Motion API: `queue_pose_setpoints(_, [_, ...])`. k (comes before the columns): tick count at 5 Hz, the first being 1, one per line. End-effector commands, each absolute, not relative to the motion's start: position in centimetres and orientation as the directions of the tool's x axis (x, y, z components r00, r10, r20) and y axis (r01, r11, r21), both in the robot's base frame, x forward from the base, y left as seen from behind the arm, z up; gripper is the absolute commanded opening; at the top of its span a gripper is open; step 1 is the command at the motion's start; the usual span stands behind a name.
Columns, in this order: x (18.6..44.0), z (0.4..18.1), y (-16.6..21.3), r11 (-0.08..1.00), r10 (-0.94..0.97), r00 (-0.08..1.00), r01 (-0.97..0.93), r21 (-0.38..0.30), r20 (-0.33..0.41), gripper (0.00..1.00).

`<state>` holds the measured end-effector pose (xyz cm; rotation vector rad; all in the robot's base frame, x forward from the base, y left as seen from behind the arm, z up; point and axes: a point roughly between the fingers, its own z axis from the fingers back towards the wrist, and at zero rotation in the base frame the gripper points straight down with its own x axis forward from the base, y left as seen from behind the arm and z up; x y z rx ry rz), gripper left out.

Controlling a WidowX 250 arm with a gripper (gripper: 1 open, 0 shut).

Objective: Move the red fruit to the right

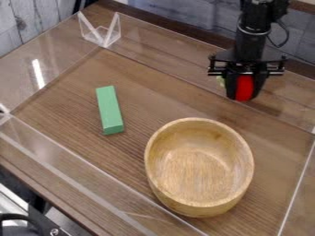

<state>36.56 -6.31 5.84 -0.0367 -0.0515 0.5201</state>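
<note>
Red fruit (245,87) is sitting between the black fingers of the tool (245,88), which is pointing straight down and gripping it narrowly, holding it just above the bench (172,97). Going left to right: a green block (110,110) is lying flat well to the left of the tool and somewhat nearer the camera; a wooden bowl (200,166) is resting upright below and slightly left of the tool, apart from it; the tool with the fruit is hanging at the far right side of the bench.
</note>
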Motion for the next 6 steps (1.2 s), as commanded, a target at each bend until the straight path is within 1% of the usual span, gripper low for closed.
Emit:
queue_pose_setpoints(1, [38.2, 9.3, -6.7, 0.872, 0.489, 0.864, -0.481, -0.097, 0.116, 0.0])
queue_pose_setpoints(3, [37.2, 5.9, -7.7, 0.831, 0.556, 0.824, -0.551, -0.072, 0.106, 0.0])
queue_pose_setpoints(4, [37.9, 5.4, -7.8, 0.841, 0.541, 0.835, -0.537, -0.061, 0.105, 1.0])
queue_pose_setpoints(5, [38.5, 5.8, -7.6, 0.848, 0.53, 0.842, -0.527, -0.058, 0.097, 1.0])
queue_pose_setpoints(6, [38.3, 7.2, -7.8, 0.837, 0.547, 0.832, -0.543, -0.064, 0.09, 1.0])
